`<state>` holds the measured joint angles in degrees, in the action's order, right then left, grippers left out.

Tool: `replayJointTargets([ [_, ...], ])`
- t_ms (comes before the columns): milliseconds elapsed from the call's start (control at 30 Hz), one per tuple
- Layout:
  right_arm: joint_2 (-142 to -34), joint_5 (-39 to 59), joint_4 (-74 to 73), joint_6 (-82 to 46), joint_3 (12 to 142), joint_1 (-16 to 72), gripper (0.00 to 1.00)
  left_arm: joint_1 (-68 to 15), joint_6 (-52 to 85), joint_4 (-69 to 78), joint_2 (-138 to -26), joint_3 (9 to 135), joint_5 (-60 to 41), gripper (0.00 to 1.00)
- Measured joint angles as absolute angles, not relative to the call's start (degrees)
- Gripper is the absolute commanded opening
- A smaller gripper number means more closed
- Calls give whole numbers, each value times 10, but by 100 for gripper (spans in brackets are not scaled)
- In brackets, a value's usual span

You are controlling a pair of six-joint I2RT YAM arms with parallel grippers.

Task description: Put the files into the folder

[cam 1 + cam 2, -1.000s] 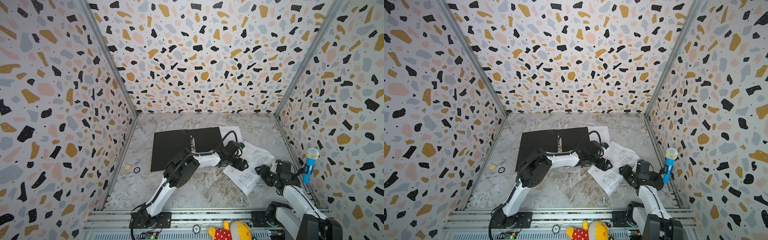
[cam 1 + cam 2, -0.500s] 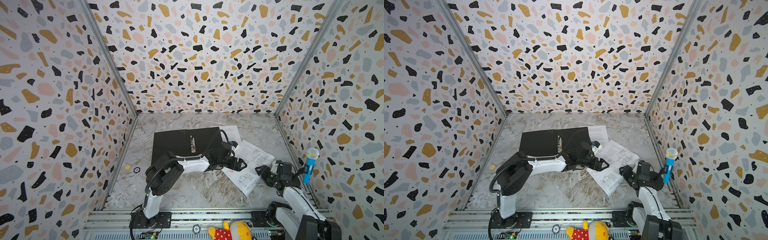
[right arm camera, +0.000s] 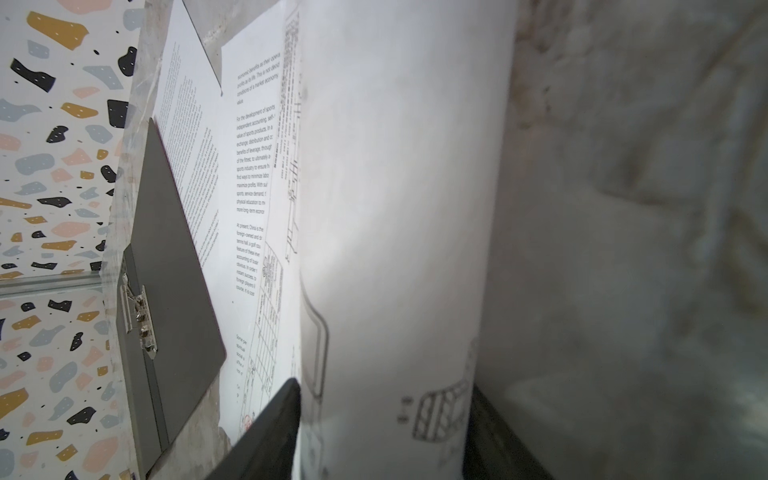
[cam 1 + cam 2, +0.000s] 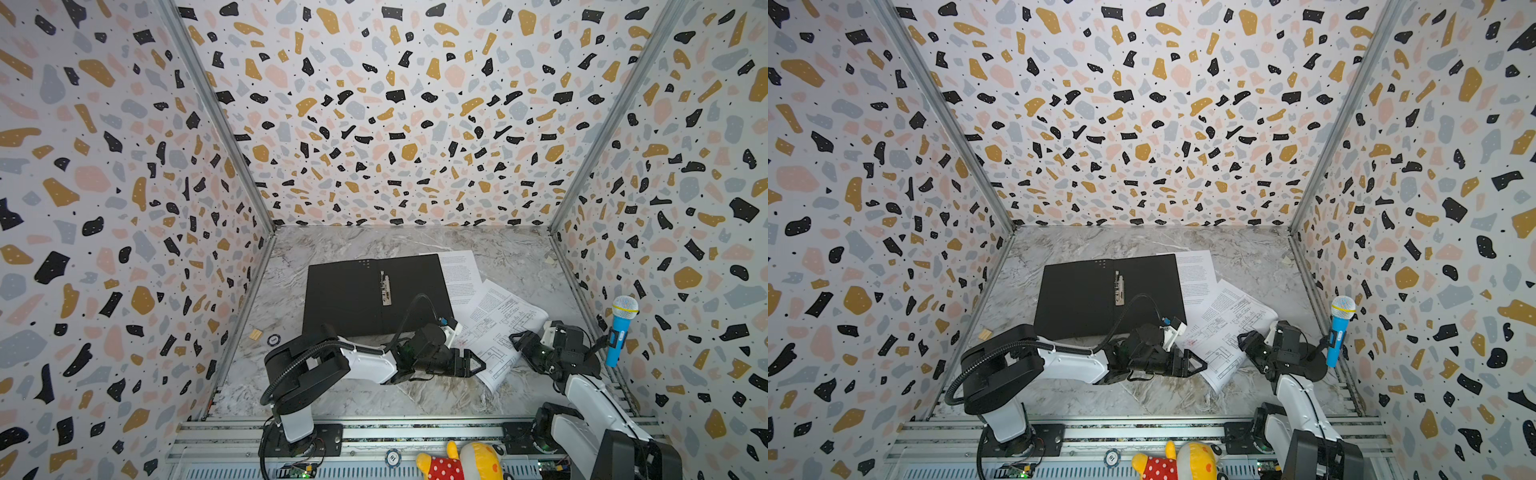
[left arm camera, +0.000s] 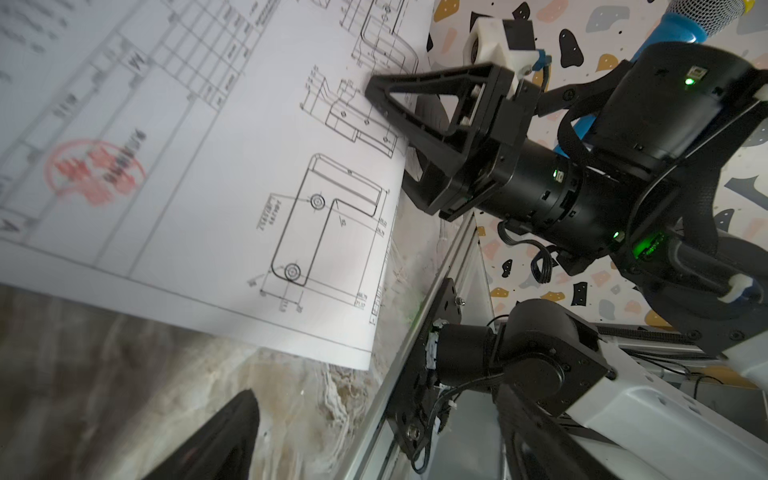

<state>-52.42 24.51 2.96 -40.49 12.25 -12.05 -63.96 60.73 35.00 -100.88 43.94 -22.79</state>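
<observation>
Papers [image 4: 494, 320] lie just beside the open folder [image 4: 353, 295], the right gripper [image 5: 395, 124] seems to straddle the raised edge of the drawing sheet [image 5: 232, 174], and the left gripper [image 4: 473, 365], jaws apart, should approach low and clamp gently.

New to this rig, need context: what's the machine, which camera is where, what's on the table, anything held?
It is two robot arms, each ending in a two-finger gripper. Two pictures come from one camera head looking down from above; the other two come from cameras on the arms' wrists. On the marble table a folder lies open, black side up. Beside it lie two text sheets and a drawing sheet. The right gripper has its jaws apart around the drawing's curled edge. The left gripper is open and empty. A toy microphone and a plush toy sit at the edges.
</observation>
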Motion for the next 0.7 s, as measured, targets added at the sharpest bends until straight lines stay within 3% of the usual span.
replayJointTargets([
  [700,-494,260,11,-406,96,-121,60,-730,799,599,-1099,363,-157,87],
])
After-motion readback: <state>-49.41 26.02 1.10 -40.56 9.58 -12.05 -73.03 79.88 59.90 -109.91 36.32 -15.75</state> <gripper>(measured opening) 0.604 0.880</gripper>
